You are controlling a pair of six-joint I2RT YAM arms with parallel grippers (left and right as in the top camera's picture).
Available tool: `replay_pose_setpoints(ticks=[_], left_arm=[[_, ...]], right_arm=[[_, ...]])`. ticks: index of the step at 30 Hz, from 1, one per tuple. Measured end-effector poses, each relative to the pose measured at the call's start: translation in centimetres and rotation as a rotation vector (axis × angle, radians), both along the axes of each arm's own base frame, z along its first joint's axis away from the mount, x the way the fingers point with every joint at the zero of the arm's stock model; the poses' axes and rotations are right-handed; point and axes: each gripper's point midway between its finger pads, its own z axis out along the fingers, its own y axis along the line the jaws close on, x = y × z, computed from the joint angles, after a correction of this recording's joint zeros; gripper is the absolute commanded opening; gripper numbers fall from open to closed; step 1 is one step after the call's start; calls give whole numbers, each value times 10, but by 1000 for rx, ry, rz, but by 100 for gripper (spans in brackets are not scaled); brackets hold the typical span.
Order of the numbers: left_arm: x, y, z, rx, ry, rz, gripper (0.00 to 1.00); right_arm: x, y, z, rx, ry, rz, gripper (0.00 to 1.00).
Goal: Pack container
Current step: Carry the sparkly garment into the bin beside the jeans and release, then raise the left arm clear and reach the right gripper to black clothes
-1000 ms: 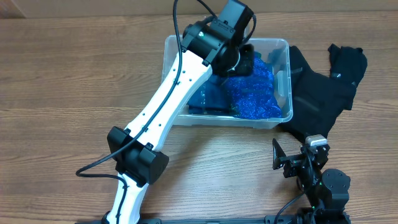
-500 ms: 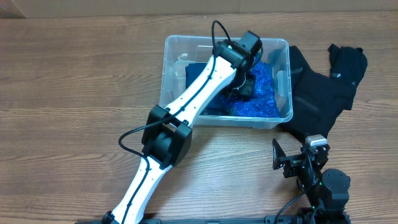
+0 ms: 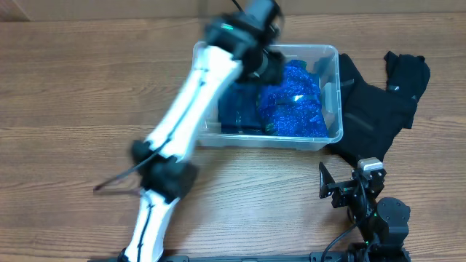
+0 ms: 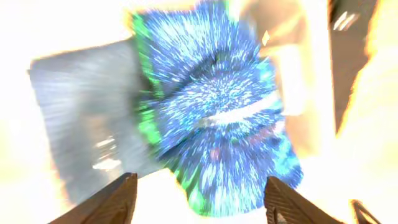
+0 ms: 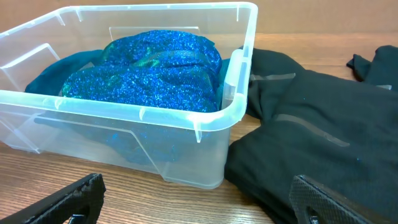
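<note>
Wooden table (image 3: 73,87), clear container (image 5: 186,152) holding glittery blue fabric (image 3: 295,102)

Container: we see the clear bin (image 5: 208,134) on the wooden tabletop (image 5: 143,196), filling the left and middle of the view, one rounded corner towards us.
Inside: a blue glitter cloth (image 5: 149,68) is heaped about level with the rim. A plain teal cloth (image 5: 45,76) lies beside it on the left.
Black garment: we find it (image 5: 311,124) spread on the tabletop at the right, touching the container's right wall.
Fingers: ours (image 5: 74,194) show at the two bottom corners, spread wide with nothing between them, low and just short of the container.
</note>
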Motion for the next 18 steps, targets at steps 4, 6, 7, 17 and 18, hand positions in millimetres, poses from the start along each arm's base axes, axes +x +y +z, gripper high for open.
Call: replay_pose_setpoints(ticks=[4,6,7,17,18], left_arm=[[-34,79,113,-4,-216,108,75],[-61,123,148,25,-286,176,100],[-73,144,160,43,-311,213,100],[-113,209,213,117,-515,286,100],[-115,211,215,129,-526,277,100]], right_arm=[[0,0,0,0,-1,0,100],[0,2,3,6,-11,13,100],[0,6,4,13,-16,36,100],[-22,65,32,367,16,325,100],[-22,64,38,389,19,313,100]])
